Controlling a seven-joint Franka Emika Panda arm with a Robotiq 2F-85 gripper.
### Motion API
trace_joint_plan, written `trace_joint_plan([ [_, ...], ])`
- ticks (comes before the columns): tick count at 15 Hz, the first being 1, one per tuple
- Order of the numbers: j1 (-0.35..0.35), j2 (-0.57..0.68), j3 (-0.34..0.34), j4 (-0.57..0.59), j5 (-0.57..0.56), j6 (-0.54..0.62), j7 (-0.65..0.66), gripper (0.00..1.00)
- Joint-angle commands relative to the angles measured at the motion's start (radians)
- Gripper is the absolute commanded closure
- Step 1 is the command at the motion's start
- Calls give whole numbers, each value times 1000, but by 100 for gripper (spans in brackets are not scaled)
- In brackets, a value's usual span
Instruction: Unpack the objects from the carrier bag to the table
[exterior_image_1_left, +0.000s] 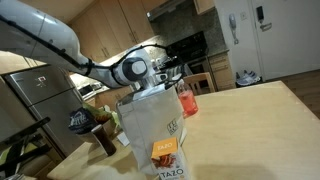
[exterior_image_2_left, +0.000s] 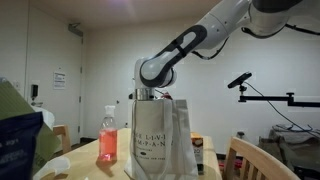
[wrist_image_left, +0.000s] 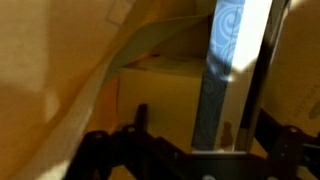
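Observation:
The whitish carrier bag (exterior_image_1_left: 145, 122) (exterior_image_2_left: 160, 140) stands upright on the light-wood table (exterior_image_1_left: 255, 115). My gripper (wrist_image_left: 200, 125) is lowered into the bag's mouth, so its fingertips are hidden in both exterior views. In the wrist view its dark fingers (wrist_image_left: 140, 118) stand open on either side of a tall flat blue-and-white package (wrist_image_left: 222, 70); I cannot tell whether they touch it. A tan cardboard box (wrist_image_left: 160, 92) lies behind the package, inside the bag. A small orange carton (exterior_image_1_left: 165, 152) stands on the table in front of the bag.
A red-pink drink bottle (exterior_image_1_left: 186, 100) (exterior_image_2_left: 108, 140) stands right beside the bag. A dark container (exterior_image_1_left: 104, 140) sits at the table's edge. A wooden chair back (exterior_image_2_left: 250, 158) rises by the table. A blue object (exterior_image_2_left: 20, 140) fills that view's near corner.

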Motion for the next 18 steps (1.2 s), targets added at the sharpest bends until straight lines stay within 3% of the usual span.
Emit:
trace_joint_plan([
  [1, 20, 44, -4, 55, -8, -3, -4, 0],
  [12, 55, 71, -18, 107, -28, -31, 6, 0],
  [13, 53, 75, -16, 110, -27, -18, 0, 25],
  [14, 53, 77, -16, 112, -25, -19, 2, 26],
  [18, 56, 77, -14, 122, -22, -11, -1, 55],
])
